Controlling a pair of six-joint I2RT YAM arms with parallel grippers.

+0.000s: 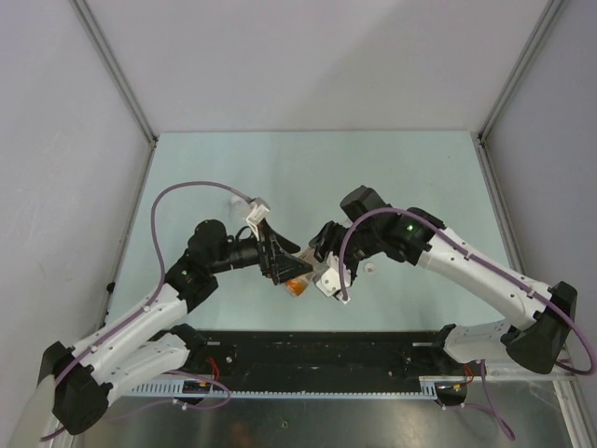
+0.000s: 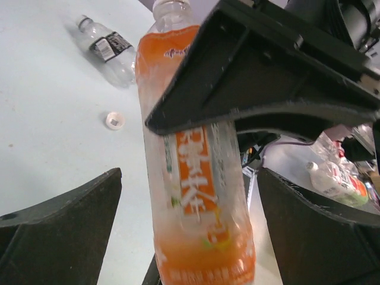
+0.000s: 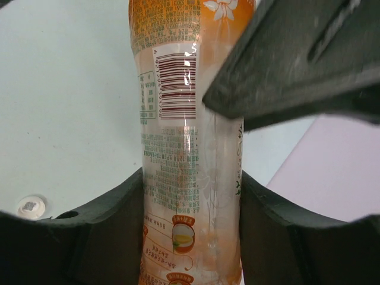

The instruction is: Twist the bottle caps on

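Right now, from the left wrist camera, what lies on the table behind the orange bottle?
A clear bottle on its side and a loose white cap. Anything directly behind the orange bottle is hidden.

The orange-tinted bottle [image 2: 196,178] stands roughly upright with its printed label showing (its clear neck runs off the frame edge), a small white cap [image 2: 114,120] lying loose at its nine o'clock and a clear dark-labelled bottle [image 2: 110,50] lying on its side at eleven o'clock.

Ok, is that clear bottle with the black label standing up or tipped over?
Tipped over. In the left wrist view, the clear bottle lies flat on its side on the table, with its label facing up.
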